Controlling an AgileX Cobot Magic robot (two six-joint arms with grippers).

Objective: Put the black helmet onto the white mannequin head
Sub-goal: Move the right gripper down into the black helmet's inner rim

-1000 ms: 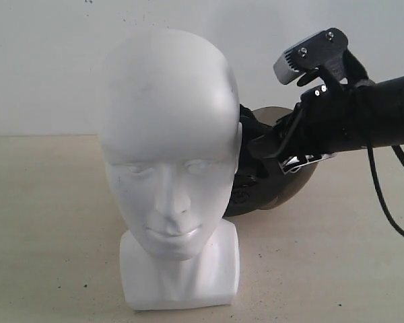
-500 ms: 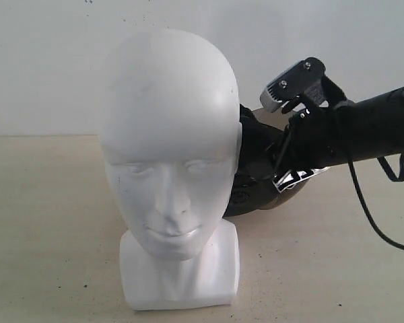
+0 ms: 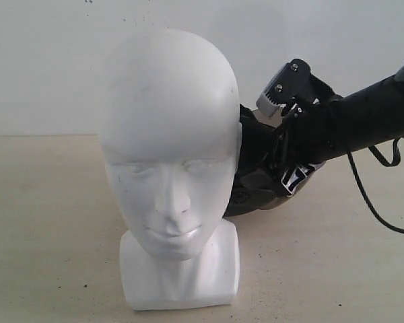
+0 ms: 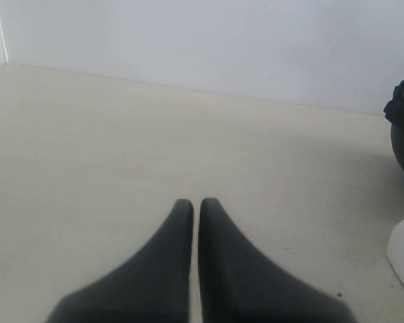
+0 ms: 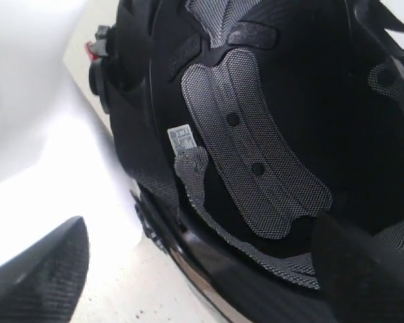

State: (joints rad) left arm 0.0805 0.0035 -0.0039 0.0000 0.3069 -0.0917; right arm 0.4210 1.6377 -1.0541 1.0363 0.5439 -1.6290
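1. The right end effector (image 5: 200, 225) has its fingers (image 5: 40, 276) spread wide. One finger is outside the rim of the black helmet (image 5: 256, 101) and apart from it; the other reaches into the hollow. Nothing is pinched.
2. The helmet's hollow holds grey mesh padding (image 5: 256, 168) and a small white label (image 5: 180, 138).
3. The left end effector (image 4: 196, 205) has its fingers pressed together over the bare table (image 4: 87, 148), well away from the white mannequin head (image 3: 168, 134).
4. The helmet lies on the table behind the mannequin head, at the head's own left side, partly hidden by it. The head is bare.
5. Since a second ago the right arm (image 3: 363, 118) has dropped and moved closer to the mannequin head, and its wrist camera (image 3: 279, 91) sits lower and nearer. The arm now covers most of the smoky visor that showed before. The helmet and the head have kept their places.
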